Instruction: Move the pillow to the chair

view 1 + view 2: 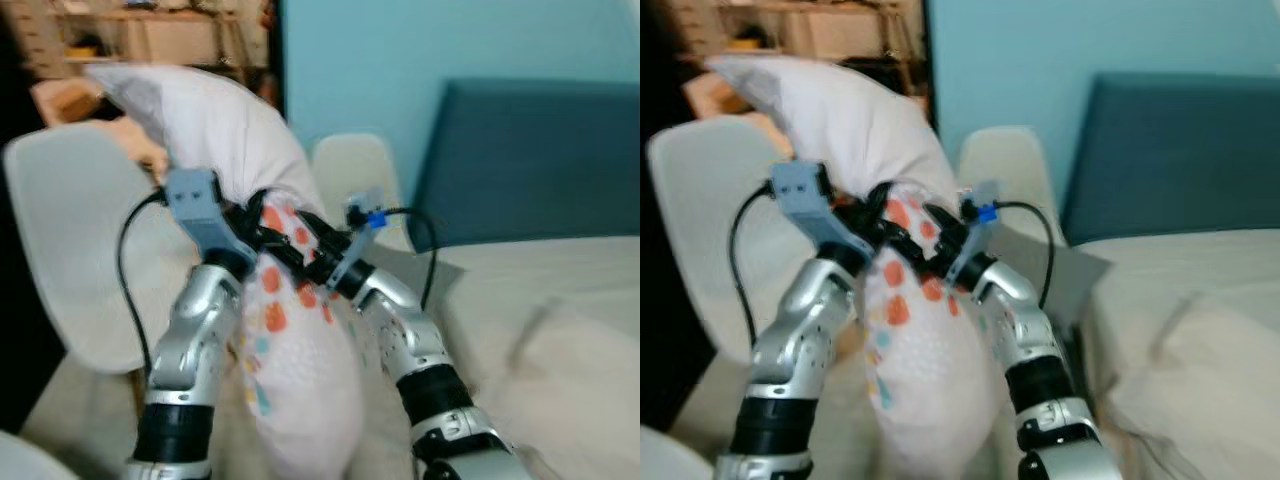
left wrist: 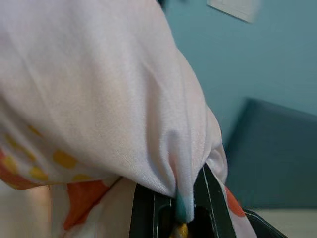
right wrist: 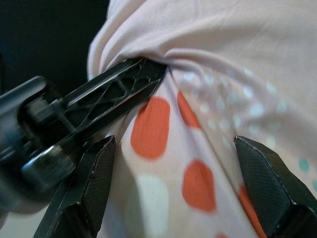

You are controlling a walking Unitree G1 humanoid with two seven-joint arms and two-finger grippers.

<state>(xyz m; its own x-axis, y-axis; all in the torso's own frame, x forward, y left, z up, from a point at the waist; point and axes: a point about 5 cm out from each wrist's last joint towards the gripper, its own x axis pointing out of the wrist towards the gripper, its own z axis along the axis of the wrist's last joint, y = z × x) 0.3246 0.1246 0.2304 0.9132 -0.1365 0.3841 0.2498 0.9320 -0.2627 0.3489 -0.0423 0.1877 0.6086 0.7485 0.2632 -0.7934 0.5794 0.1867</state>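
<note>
A white pillow (image 1: 225, 125) with orange, yellow and teal dots hangs in the air in front of me, bunched in the middle. Both grippers hold it at that waist. My left gripper (image 1: 252, 225) is shut on a fold of the fabric, which is pinched between its fingers (image 2: 208, 198) in the left wrist view. My right gripper (image 1: 295, 250) meets it from the other side, with the dotted cloth pressed between its fingertips (image 3: 94, 183). A white chair (image 1: 70, 250) stands just behind the pillow on the left. A second pale chair (image 1: 355, 170) is behind it at centre.
A bed with light bedding (image 1: 560, 330) and a dark blue headboard (image 1: 530, 160) takes up the right side, against a light blue wall (image 1: 380, 60). Wooden shelving (image 1: 150, 30) shows far back on the left.
</note>
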